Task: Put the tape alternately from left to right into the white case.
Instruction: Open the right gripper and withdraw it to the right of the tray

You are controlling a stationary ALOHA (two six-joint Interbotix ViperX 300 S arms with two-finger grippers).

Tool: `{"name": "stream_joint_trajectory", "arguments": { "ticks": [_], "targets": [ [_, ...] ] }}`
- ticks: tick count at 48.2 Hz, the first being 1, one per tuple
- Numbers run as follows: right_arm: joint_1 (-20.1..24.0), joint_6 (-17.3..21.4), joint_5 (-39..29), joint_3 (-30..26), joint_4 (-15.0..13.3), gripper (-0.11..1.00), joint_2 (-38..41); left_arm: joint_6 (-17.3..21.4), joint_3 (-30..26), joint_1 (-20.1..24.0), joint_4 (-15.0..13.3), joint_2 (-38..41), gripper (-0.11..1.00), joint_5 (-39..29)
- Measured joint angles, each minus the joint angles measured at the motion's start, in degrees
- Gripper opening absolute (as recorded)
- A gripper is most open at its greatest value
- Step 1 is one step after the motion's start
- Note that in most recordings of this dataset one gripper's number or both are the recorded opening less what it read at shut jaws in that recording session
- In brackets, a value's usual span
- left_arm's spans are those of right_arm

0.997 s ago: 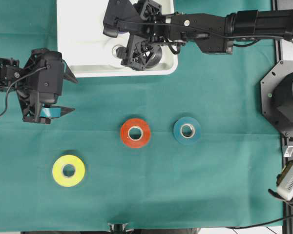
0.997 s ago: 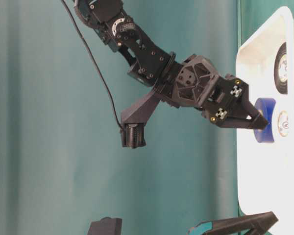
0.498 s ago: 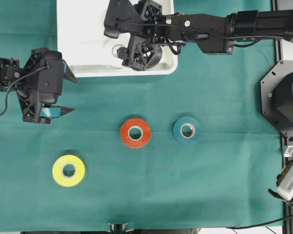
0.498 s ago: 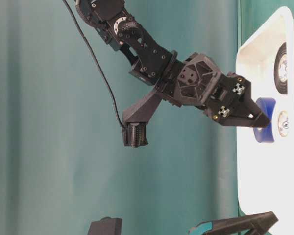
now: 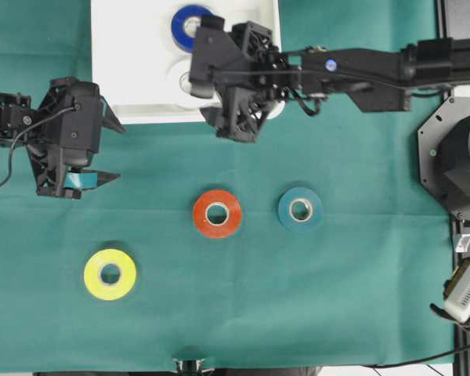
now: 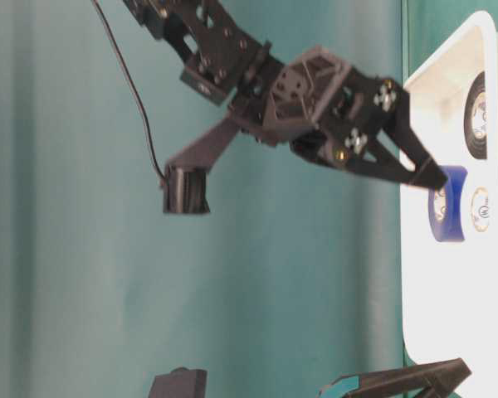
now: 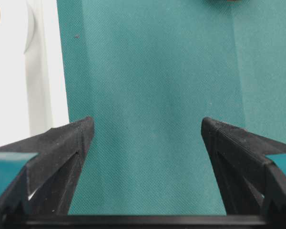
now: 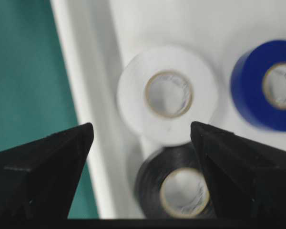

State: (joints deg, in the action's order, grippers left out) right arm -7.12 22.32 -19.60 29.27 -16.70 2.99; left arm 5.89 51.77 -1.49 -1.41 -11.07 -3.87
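The right claw has just let go and pulled back. A second ago it sat low inside the shallow white plastic case with its fingers around the rolls; now it hangs over the case's near rim and the green cloth of the counter, jaws spread wide and holding nothing. That retreat has uncovered the glossy blue tape roll, which lies flat in the case. The right wrist view shows 3 rolls resting there: the blue one, a glossy white tape roll beside it, and a glossy black tape roll touching the white one, nearest the rim.

So 3 of the 6 rolls look delivered, and 3 are still out on the cloth: the red tape roll near the middle, the teal tape roll just to its right, and the yellow tape roll well apart at lower left. Since the right arm made this drop, the next pick should probably fall to the left arm.

The right arm reaches across from the right edge, its wrist tilted down toward the case. The left claw hasn't moved: it hovers over bare cloth left of the case, jaws fully spread and empty.
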Motion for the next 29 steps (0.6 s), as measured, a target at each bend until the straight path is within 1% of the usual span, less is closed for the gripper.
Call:
{"name": "stream_joint_trajectory", "arguments": {
  "ticks": [19,29],
  "targets": [
    [3.8,0.0,2.4,6.7,0.0,0.87,-5.6,0.0,0.0,0.0,0.0,0.0,0.99,0.0],
    [4.4,0.0,4.4,11.6,0.0,0.87,-10.1,0.0,0.0,-0.1,0.0,0.0,0.99,0.0]
  ]
}}
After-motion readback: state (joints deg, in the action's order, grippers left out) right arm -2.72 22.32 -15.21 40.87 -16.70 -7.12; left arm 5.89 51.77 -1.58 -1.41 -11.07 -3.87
